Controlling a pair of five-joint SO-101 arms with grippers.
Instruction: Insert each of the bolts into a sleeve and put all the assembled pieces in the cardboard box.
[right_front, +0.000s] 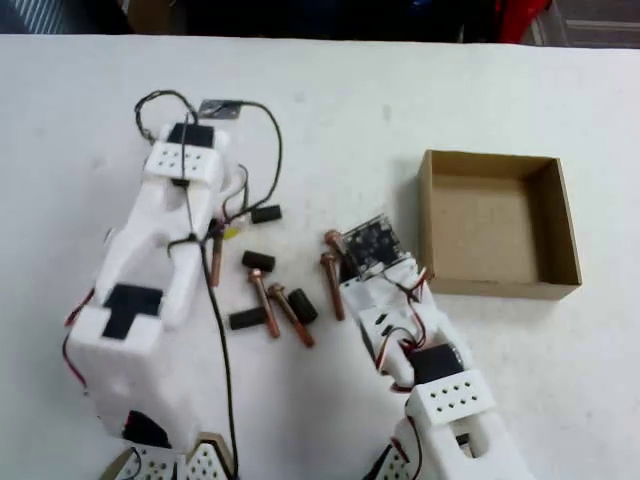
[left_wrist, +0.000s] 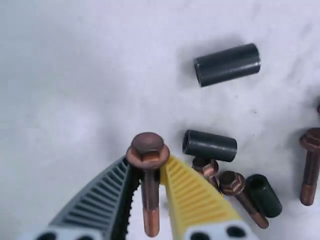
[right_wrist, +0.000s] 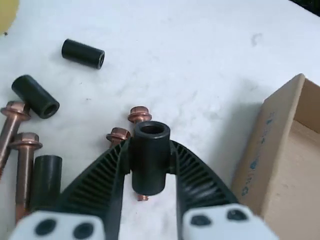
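My left gripper is shut on a copper bolt, which stands head-up between the grey and yellow fingers. In the high view this bolt hangs beside the left arm. My right gripper is shut on a black sleeve, held upright with its bore showing. Loose bolts and sleeves lie on the white table between the arms. Two bolts lie just beyond the held sleeve. The cardboard box stands open to the right, with nothing inside.
Black cables trail from the left arm across the table. A small circuit board sits on the right arm's wrist. The box wall is close beside the right gripper. The table's far edge is bare.
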